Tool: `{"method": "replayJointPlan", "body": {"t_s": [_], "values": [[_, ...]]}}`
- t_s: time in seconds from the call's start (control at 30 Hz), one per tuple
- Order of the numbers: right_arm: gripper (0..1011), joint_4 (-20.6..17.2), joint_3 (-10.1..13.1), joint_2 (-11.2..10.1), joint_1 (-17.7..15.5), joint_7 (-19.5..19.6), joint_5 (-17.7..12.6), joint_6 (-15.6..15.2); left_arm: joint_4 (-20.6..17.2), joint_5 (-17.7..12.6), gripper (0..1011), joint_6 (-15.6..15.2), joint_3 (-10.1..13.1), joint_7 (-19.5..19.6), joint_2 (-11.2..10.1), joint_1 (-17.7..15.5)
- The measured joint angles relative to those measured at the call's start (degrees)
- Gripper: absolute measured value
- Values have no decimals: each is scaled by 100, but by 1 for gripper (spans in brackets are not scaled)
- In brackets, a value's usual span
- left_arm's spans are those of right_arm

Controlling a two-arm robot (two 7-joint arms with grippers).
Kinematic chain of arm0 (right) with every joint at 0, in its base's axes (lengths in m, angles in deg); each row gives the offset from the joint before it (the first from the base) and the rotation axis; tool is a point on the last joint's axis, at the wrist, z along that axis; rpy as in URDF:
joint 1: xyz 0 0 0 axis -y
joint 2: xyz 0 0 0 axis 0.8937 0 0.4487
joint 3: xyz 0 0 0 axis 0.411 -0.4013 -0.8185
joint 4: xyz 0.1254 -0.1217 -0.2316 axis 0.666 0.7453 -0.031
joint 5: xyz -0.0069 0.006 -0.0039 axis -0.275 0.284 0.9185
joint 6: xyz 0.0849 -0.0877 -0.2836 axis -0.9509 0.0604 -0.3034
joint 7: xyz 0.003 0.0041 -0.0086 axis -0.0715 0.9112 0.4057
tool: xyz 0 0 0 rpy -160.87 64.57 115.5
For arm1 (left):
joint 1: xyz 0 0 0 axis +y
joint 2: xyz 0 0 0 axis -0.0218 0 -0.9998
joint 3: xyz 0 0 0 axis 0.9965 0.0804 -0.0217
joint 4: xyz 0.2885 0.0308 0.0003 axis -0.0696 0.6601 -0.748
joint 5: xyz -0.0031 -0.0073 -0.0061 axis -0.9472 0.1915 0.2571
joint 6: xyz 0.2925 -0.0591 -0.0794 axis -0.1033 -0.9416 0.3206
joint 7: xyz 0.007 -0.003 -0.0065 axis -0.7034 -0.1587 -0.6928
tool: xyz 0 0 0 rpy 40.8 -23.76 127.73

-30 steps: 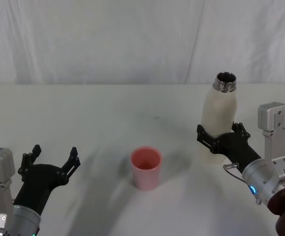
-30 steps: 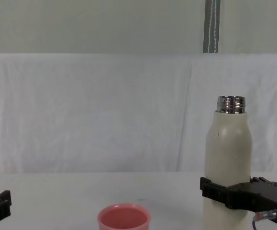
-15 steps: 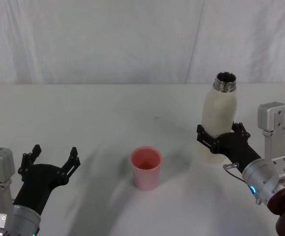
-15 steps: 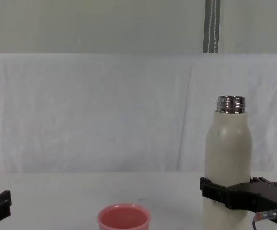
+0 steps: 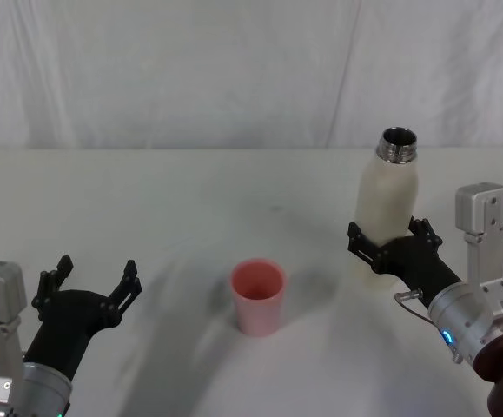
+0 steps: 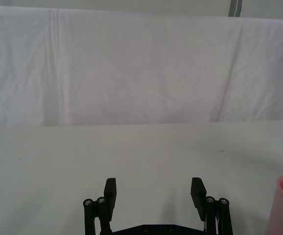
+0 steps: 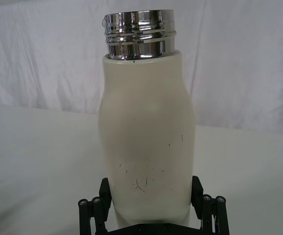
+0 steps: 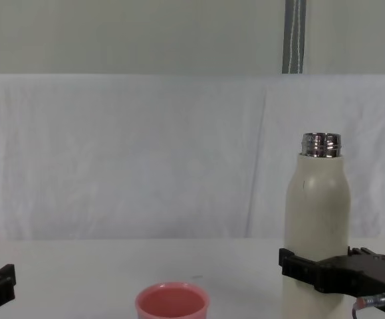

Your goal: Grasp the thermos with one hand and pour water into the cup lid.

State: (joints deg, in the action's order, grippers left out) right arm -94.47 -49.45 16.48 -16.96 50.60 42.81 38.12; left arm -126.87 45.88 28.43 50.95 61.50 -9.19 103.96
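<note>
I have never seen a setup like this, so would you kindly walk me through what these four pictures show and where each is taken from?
This is a two-armed robot at a white table. One camera on its head looks down, one on its chest looks across the table, and one sits on each wrist.

On the table stand a tall cream-white thermos with an open steel neck and a small round pink cup lid, upright and apart from each other.

The right hand, a black two-fingered clamp, has its fingers on either side of the thermos's lower body; the right wrist picture shows them against its sides. The thermos is upright, nothing poured yet.

The left hand is open and idle near the table's left front, holding nothing.
</note>
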Motion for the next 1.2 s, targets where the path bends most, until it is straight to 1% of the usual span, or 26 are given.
{"method": "replayJointPlan", "body": {"t_s": [0.37,1.2], "values": [[1001,-41,-7,-12,-47,-18,6,22,0,0,1001,0,0,0,0,0],[1001,-186,38,-128,-310,-55,-52,-42,0,0,1001,0,0,0,0,0]]}}
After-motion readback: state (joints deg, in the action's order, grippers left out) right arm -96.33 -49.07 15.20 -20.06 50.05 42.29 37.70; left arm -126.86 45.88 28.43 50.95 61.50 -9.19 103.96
